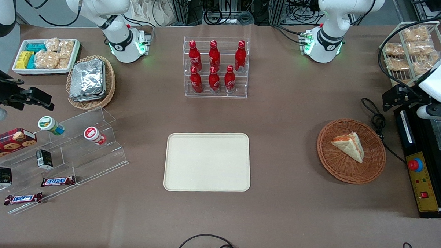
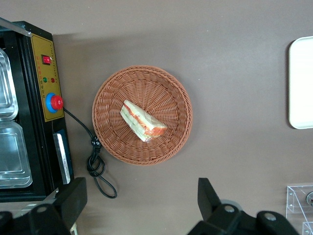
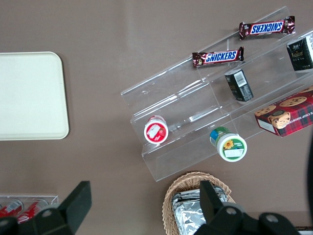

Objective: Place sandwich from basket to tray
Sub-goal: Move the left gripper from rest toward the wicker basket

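On the table, sandwich (image 1: 349,144) lying in basket (image 1: 373,169), tray (image 1: 207,161) bare, well apart; claw (image 2: 142,203) above basket, fingers wide apart, holding nothing

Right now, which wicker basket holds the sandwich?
The reddish-brown basket toward the working arm's end holds the sandwich; the tan basket holds foil packets. The open gripper hovers above it.

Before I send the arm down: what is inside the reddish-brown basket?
Only the sandwich lies in the basket; weave beneath it is covered. The tool, fingers open, hangs above the table beside it.
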